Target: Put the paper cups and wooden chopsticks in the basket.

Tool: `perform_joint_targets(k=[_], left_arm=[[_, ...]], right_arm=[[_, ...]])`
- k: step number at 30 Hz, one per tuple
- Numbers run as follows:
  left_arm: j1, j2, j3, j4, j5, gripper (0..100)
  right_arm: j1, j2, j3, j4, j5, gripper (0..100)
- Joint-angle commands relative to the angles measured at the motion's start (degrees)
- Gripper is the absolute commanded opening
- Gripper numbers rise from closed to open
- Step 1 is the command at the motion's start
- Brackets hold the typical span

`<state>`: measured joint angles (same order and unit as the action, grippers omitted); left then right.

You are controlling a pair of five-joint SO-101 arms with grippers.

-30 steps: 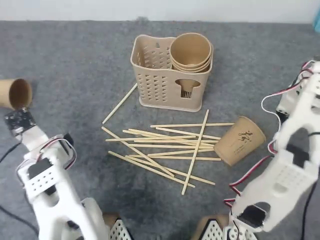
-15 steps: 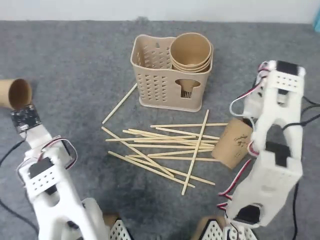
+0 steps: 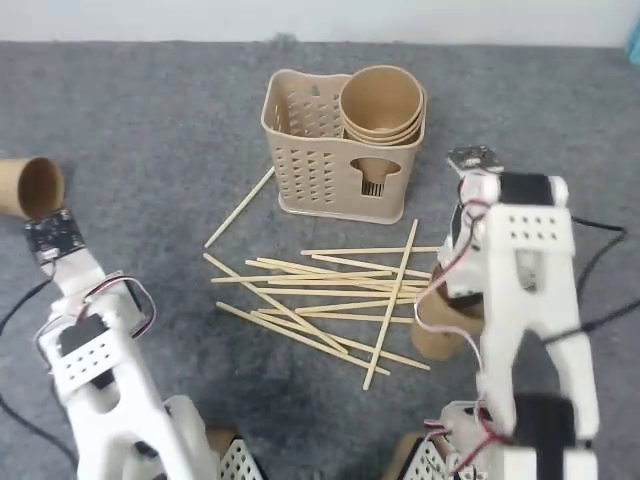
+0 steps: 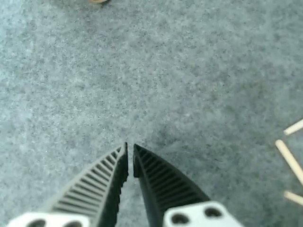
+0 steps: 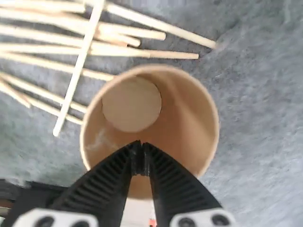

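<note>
My right gripper [image 5: 141, 156] has its fingers pressed together, nothing between them. Its tips hang over the open mouth of a paper cup [image 5: 151, 137], and I cannot tell whether they touch the inner wall. On the high view that cup sits toward the right edge of the grey mat [image 3: 150, 120], partly hidden under the right arm [image 3: 520, 280]. The ends of the chopsticks [image 3: 330, 295] lie right against the cup's side, crowding it. That pile is spread loosely across the middle of the mat, crossing itself in several places.

The basket [image 3: 320, 160] stands upright behind the pile, toward the far edge, with a stack of cups [image 3: 382, 100] in its right compartment. A single chopstick [image 3: 240, 207] lies slanted just off the basket's left front corner. A second cup [image 3: 30, 187] lies on its side at the left edge.

My left gripper [image 4: 130, 153] is closed too, empty, over bare mat near the left edge, well apart from the pile.
</note>
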<state>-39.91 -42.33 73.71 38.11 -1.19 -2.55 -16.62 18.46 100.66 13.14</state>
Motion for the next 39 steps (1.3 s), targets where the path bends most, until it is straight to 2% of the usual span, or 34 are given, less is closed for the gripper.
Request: perform_joint_targets(k=[1, 9, 17, 23, 29, 36, 37, 39], left_arm=[[0.53, -1.32, -0.22, -1.49, -0.88, 2], [0.44, -1.32, -0.22, -1.49, -0.88, 2], [0.44, -1.32, -0.22, -1.49, -0.88, 2], [0.44, -1.32, -0.22, -1.49, -0.97, 2], [0.44, -1.32, -0.22, -1.49, -0.97, 2], [0.35, -1.32, -0.22, -1.49, -0.97, 2], [0.35, -1.32, -0.22, -1.49, -0.97, 2], [0.26, -1.32, -0.22, -1.49, -0.97, 2]], right_arm=[[-0.40, -8.66, 0.62, 2.24, 7.03, 0.8], [-0.31, -21.85, 0.26, 2.24, 8.62, 1.3], [5.58, -22.99, 0.88, 2.15, 8.35, 17.7], [5.05, -22.99, 7.21, 0.92, 8.79, 17.7], [4.18, -22.99, 18.29, -7.16, 8.70, 17.7], [4.44, -22.99, 24.53, -14.64, 8.79, 17.3], [4.35, -22.99, 25.58, -15.78, 8.79, 15.7], [4.26, -22.99, 27.08, -17.45, 8.79, 6.3]])
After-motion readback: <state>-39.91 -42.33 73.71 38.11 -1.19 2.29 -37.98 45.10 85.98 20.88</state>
